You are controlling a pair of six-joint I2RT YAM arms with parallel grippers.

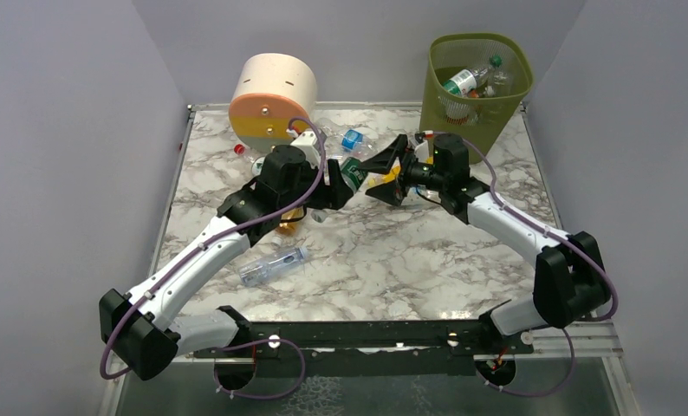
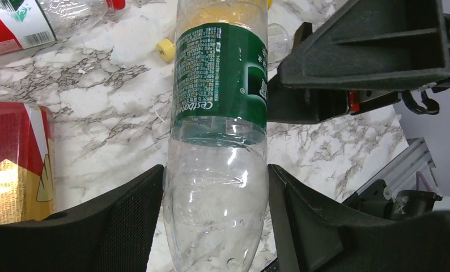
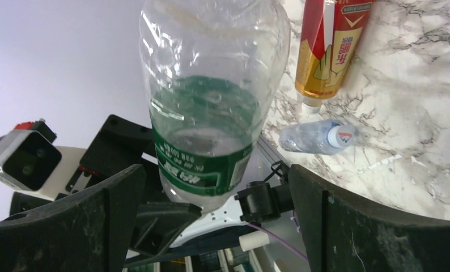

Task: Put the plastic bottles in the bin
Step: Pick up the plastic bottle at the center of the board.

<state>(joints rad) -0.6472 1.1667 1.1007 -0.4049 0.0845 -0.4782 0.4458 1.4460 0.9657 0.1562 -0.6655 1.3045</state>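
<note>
While the green-labelled bottle (image 2: 220,73) is hanging in the air between the two arms, above the middle of the marble desk (image 1: 392,251), we are judging this to be a hand-over that could easily fail. If the left end effector (image 2: 214,187) is letting go before the right end effector (image 3: 217,175) is closing, the bottle will be dropping back onto the desk. The clear plastic is looking thin and slick, so a hard squeeze could be crushing it or shooting it out sideways. The two end effectors are sitting very near each other, so a closing move could be knocking one against the other. The bin (image 1: 462,121) is standing well apart at the far right corner, with a few bottles (image 1: 466,82) lying inside, so a loose grip could be losing the bottle on the way there.

We are seeing the left end effector partly closed and clamping the clear lower body of the bottle, its fingers (image 2: 138,215) pressing both sides. We are seeing the right end effector spread wide and gripping nothing. It is flanking the bottle near the label, and we cannot tell whether either side is brushing it. Other bottles are lying on the desk, including a red-and-gold one (image 2: 13,164) and a clear one (image 1: 273,264) nearer the arm bases.
</note>
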